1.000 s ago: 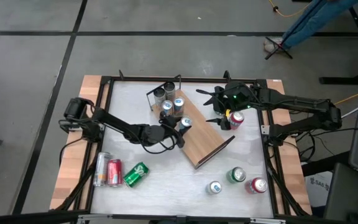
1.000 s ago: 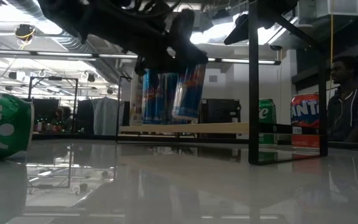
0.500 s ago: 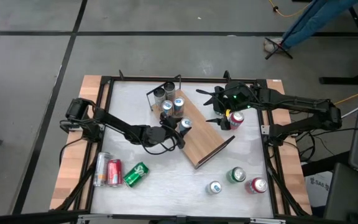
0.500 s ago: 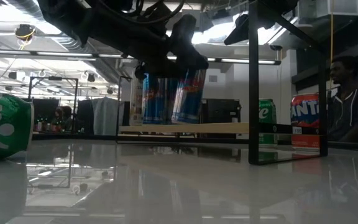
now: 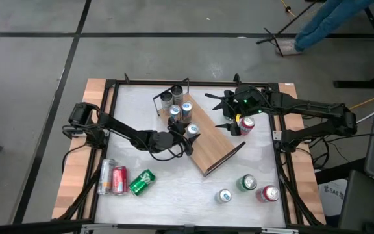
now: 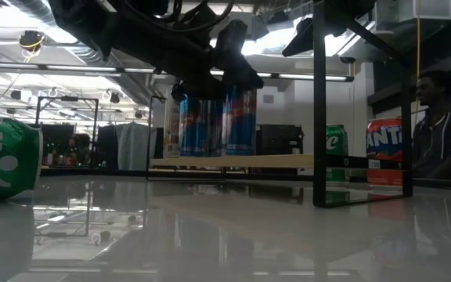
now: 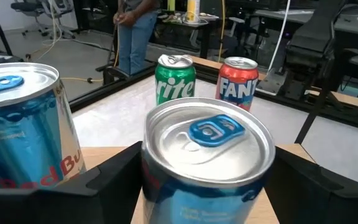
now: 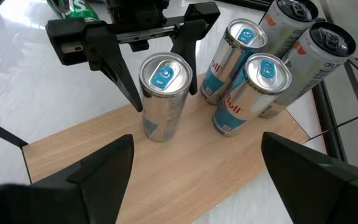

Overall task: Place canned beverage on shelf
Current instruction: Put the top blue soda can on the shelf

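Both arms (image 5: 122,133) were dark, slender and jointed, with black cables trailing at their bases. The right arm's wrist (image 5: 247,101) showed a small green light. Each gripper (image 8: 143,59) had flat, matte-black, tapering fingers (image 8: 114,65).

The high view looks straight down on the whole counter (image 5: 141,201); the low view skims level across it. Both wrist views sit close, sharing the shelf (image 8: 185,168) and its blue-tabbed can (image 7: 207,158).
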`<state>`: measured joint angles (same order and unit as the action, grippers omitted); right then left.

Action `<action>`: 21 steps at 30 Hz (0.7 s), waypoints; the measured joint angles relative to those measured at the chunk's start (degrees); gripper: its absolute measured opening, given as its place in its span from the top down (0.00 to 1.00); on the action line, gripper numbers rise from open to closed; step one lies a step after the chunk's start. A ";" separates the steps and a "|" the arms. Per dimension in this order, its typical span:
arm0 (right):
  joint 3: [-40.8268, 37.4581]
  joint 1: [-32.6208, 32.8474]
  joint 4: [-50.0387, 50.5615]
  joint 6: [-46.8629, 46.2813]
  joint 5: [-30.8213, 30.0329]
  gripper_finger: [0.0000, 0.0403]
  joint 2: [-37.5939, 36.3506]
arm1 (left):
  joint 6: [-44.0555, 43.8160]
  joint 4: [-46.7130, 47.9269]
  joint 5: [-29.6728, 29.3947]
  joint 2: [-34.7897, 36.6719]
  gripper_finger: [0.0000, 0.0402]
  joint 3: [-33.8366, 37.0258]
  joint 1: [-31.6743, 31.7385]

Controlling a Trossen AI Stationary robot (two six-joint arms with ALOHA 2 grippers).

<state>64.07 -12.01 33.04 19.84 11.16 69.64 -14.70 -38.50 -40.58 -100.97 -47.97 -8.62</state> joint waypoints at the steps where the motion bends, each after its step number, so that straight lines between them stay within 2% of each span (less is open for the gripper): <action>1: 0.00 0.00 0.00 0.00 0.00 0.15 0.00 | 0.00 -0.02 -0.02 0.00 0.28 0.00 0.00; 21: 0.00 0.00 0.02 0.00 0.00 0.15 0.00 | 1.05 -1.34 -0.74 0.61 0.28 -0.07 0.15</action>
<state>64.07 -12.01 33.06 19.84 11.16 69.64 -13.65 -39.84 -41.32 -100.36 -48.03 -8.47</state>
